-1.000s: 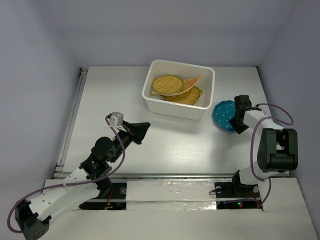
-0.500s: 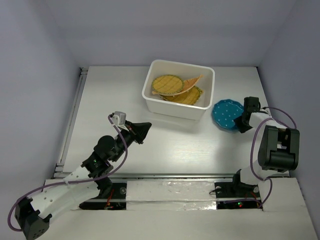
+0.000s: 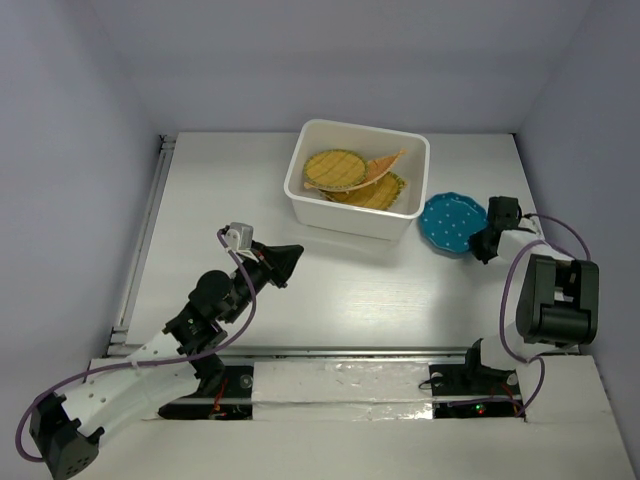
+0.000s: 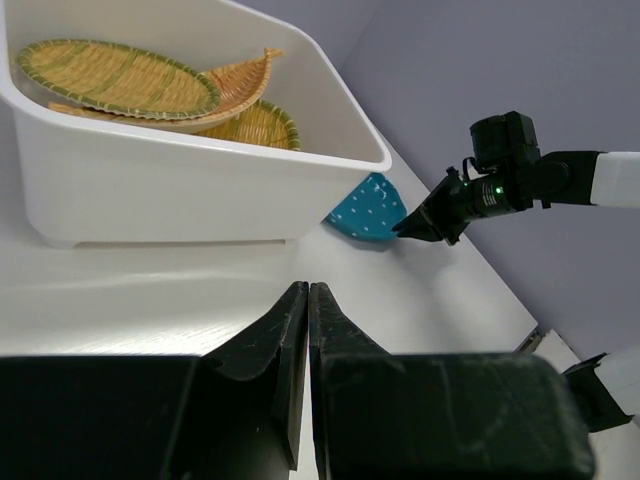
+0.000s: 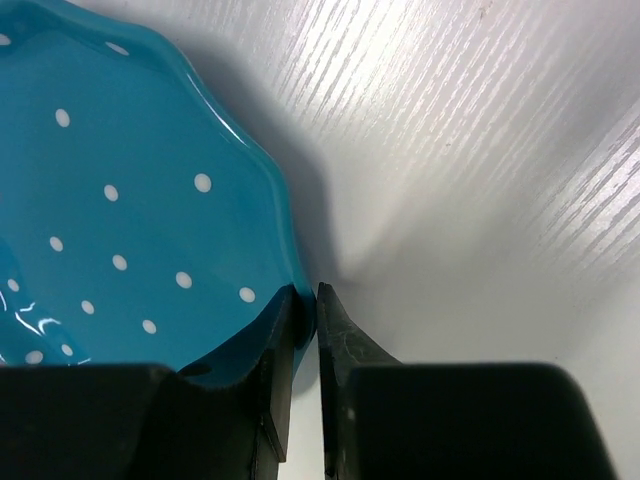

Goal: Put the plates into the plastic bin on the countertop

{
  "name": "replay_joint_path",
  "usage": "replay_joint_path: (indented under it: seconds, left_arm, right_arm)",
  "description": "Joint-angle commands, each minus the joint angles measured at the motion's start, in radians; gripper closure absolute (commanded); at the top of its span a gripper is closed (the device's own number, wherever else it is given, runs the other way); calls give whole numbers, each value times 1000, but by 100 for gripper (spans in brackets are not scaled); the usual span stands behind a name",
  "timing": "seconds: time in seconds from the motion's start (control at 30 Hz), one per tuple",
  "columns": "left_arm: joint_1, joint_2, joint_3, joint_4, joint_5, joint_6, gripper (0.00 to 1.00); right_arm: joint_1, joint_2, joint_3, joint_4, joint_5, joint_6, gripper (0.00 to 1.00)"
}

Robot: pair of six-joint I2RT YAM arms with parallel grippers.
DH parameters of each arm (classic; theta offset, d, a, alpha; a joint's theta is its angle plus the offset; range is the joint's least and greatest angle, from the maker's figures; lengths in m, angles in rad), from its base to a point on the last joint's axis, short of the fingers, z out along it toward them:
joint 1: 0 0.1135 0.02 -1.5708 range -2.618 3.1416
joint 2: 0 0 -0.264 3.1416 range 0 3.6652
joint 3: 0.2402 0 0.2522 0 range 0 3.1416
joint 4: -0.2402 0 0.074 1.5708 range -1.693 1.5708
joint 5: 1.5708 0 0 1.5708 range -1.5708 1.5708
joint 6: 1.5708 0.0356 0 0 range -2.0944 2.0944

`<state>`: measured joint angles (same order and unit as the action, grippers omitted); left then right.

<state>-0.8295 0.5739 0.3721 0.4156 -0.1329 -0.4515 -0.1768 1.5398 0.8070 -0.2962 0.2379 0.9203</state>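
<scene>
The white plastic bin (image 3: 350,215) stands at the back middle of the countertop (image 3: 350,290) and holds several wicker plates (image 3: 335,168); they also show in the left wrist view (image 4: 110,75). The teal white-dotted plate (image 3: 448,223) lies just right of the bin, close to its wall. My right gripper (image 3: 478,242) is shut on that plate's right rim; in the right wrist view the rim (image 5: 290,290) sits between the fingers of the gripper (image 5: 306,300). My left gripper (image 3: 295,250) is shut and empty, in front of the bin (image 4: 150,190), pointing at it.
A metal rail (image 3: 150,230) runs along the countertop's left edge. Grey walls close in the back and sides. The right arm's base and purple cable (image 3: 550,300) stand at the near right.
My right gripper drew back to the plate's right rim and closed on it. The teal plate shifted slightly left toward the bin. The left arm barely moved.
</scene>
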Motion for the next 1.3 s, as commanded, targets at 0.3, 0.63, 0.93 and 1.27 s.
replay_joint_path:
  seconds: [0.3,0.63,0.93,1.27]
  left_arm:
    - [-3,1,-7,52,-16,11,97]
    - [-3,53,-2,60,-33,19,97]
    - [-3,53,-7,61,-71,33,97]
    - [-3,35,-24,75,-120,37,97]
  right_arm:
    - [-6,-397,-131,81,43,-70,100]
    - [-38,-776,-146,58,24,-149,100]
    - [-47,-998,-112,60,-89,-158,100]
    - [-47,-1032,116,45,-374,-190,100]
